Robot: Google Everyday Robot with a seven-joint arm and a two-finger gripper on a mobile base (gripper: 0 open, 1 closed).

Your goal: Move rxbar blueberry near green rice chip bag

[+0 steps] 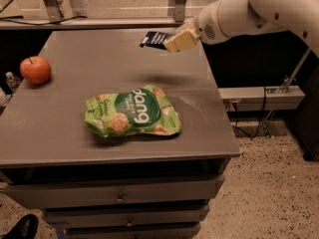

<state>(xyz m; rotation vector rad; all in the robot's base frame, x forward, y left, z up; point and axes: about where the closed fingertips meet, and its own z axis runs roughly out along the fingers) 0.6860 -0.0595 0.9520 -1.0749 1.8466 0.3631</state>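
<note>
The green rice chip bag (132,112) lies flat on the grey table (60,128), near its front middle. My gripper (172,40) reaches in from the upper right on a white arm and is shut on the rxbar blueberry (154,38), a small dark navy bar. It holds the bar in the air above the far right part of the table, well behind and to the right of the bag. The bar sticks out to the left of the fingers.
A red apple (35,69) sits at the table's left edge. The table has drawers (118,195) below its front. A shelf and cables stand to the right on the speckled floor. A shoe (20,228) shows at bottom left.
</note>
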